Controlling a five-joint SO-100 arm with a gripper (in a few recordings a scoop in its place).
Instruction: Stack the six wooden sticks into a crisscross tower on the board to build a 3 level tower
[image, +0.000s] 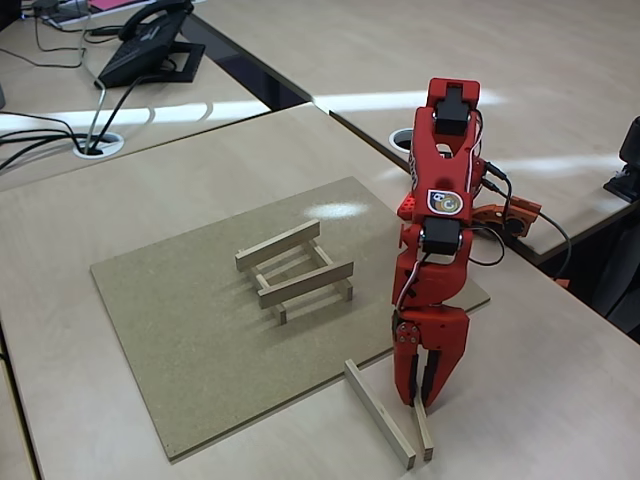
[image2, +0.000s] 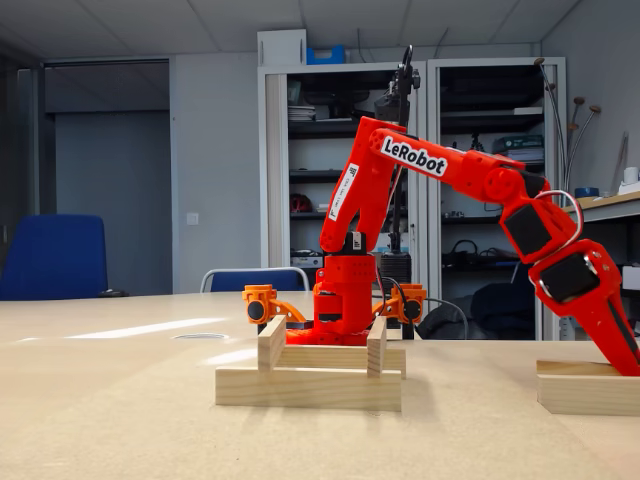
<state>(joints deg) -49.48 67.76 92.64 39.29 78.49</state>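
Note:
On the board (image: 190, 370) stands a two-level tower (image: 295, 272) of wooden sticks: two lower bars with two more laid across them, also seen low and side-on in a fixed view (image2: 310, 375). Two more sticks lie on the desk just off the board's near right corner. The longer-looking one (image: 380, 415) lies free. My red gripper (image: 422, 398) points down at a slant on the far end of the other stick (image: 424, 435), its jaws only a stick's width apart and closed on it. That stick still rests flat on the desk. In a fixed view my arm (image2: 560, 270) reaches down past the right edge, above a stick (image2: 585, 390).
The arm's base (image: 505, 215) with its cables sits at the desk's right edge. A desk phone (image: 150, 45) and a cable hole (image: 97, 145) are at the back left. The desk edge drops off on the right behind the arm.

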